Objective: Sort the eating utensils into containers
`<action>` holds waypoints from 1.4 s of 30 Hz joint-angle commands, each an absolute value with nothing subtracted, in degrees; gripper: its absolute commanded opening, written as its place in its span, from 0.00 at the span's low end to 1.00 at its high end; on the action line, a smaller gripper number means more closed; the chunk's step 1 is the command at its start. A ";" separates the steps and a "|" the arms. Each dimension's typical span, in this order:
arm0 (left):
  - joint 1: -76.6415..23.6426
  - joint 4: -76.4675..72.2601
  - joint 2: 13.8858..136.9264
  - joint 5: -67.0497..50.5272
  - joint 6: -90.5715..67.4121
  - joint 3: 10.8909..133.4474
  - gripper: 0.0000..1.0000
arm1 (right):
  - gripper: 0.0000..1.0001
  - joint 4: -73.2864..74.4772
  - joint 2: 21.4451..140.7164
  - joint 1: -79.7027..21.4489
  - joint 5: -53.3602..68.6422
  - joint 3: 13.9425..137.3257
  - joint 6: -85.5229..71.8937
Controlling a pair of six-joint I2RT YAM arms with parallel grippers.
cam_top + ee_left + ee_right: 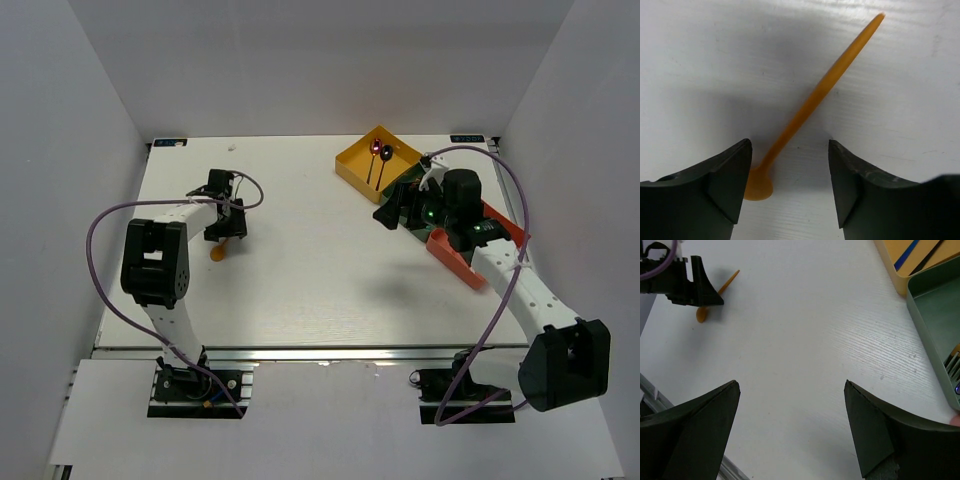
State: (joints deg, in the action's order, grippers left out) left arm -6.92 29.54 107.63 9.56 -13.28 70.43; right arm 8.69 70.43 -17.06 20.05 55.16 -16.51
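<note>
An orange spoon [810, 105] lies flat on the white table, its bowl close to the inner side of my left finger [725, 185]. My left gripper [790, 185] is open and low over the spoon, its jaws on either side of the bowel end without touching it. In the top view the spoon [217, 252] pokes out below the left gripper [224, 235]. My right gripper [790, 430] is open and empty, above the table beside the dark green tray [920, 315]. The yellow tray [350, 165] holds two dark and red spoons [376, 150]. The red-orange tray [450, 255] sits under the right arm.
The dark green tray [412, 190] is mostly hidden by the right gripper [392, 212] in the top view. Fork tines [952, 365] show inside it in the right wrist view. The yellow tray [895, 275] shows blue and dark pieces. White walls enclose the table.
</note>
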 commanded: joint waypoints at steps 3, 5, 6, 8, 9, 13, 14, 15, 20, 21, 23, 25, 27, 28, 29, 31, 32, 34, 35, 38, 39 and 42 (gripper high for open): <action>-6.94 28.91 109.33 10.90 -13.10 68.56 0.70 | 0.89 5.71 66.89 -17.05 22.15 56.25 -16.79; -6.94 29.27 110.04 10.99 -13.09 68.38 0.52 | 0.89 5.63 66.10 -16.96 22.15 56.07 -16.79; -6.94 29.18 110.21 10.20 -13.10 67.86 0.51 | 0.89 5.71 65.92 -17.05 22.24 56.07 -16.87; -7.38 29.18 110.22 8.27 -13.09 67.50 0.31 | 0.89 5.63 65.57 -17.05 22.24 56.16 -16.87; -7.73 28.92 109.78 7.91 -13.36 66.80 0.27 | 0.89 5.63 65.57 -17.05 22.15 56.16 -16.96; -13.07 29.09 108.81 8.70 -13.88 66.36 0.00 | 0.89 0.91 65.04 -17.05 25.91 52.93 -18.98; -14.31 28.83 108.37 8.53 -14.32 66.27 0.00 | 0.89 -1.47 64.95 -17.05 26.80 51.61 -20.03; -15.46 28.31 106.80 7.74 -15.02 65.92 0.00 | 0.89 -3.15 65.21 -17.05 27.68 50.37 -21.26; -21.53 19.44 97.75 -5.34 -20.29 59.08 0.00 | 0.89 -12.97 69.25 -17.14 33.66 44.57 -31.10; -22.06 17.25 95.82 -7.80 -22.56 57.41 0.00 | 0.89 -14.75 69.69 -17.14 34.01 43.69 -32.68; -23.81 10.66 90.02 -14.20 -24.60 52.24 0.00 | 0.89 -17.48 70.22 -18.01 30.78 41.32 -37.25; -25.74 4.42 84.67 -17.13 -26.97 49.23 0.00 | 0.89 -18.19 70.57 -19.42 25.94 40.35 -39.54; -26.98 1.16 82.01 -20.29 -28.99 45.71 0.00 | 0.89 -20.20 70.75 -21.00 23.48 39.03 -42.62; -28.03 -2.51 80.87 -21.17 -29.70 44.66 0.00 | 0.89 -20.30 70.93 -22.92 20.68 38.94 -43.50; -28.65 -3.59 79.21 -22.14 -30.66 43.52 0.00 | 0.89 -20.56 71.19 -24.07 19.09 38.94 -44.46; -29.87 -4.91 78.49 -22.85 -31.29 43.16 0.00 | 0.89 -20.83 72.33 -27.41 15.56 39.90 -45.00; -30.32 -5.01 78.31 -23.20 -31.46 43.24 0.00 | 0.89 -20.74 72.94 -28.47 14.77 40.51 -45.26; -31.20 -4.92 78.31 -24.08 -31.64 43.77 0.00 | 0.89 -19.61 75.13 -31.45 12.23 43.06 -45.18; -31.46 -5.10 77.96 -24.17 -31.73 43.94 0.00 | 0.89 -18.99 75.93 -32.33 11.26 43.94 -44.91; -31.90 -6.15 77.26 -24.69 -32.43 44.12 0.00 | 0.87 -17.23 78.74 -34.97 7.66 46.84 -45.00; -32.08 -6.76 76.91 -25.57 -32.61 44.21 0.00 | 0.86 -17.14 79.45 -35.76 6.69 47.37 -45.26; -32.34 -7.47 76.82 -26.45 -33.05 44.56 0.00 | 0.78 -17.05 82.17 -37.08 6.15 49.21 -45.44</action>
State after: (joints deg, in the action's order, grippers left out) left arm -32.03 -4.73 79.09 -23.83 -32.03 43.92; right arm -16.40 80.99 -35.94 10.02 46.04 -44.64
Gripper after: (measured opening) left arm 0.022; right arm 0.795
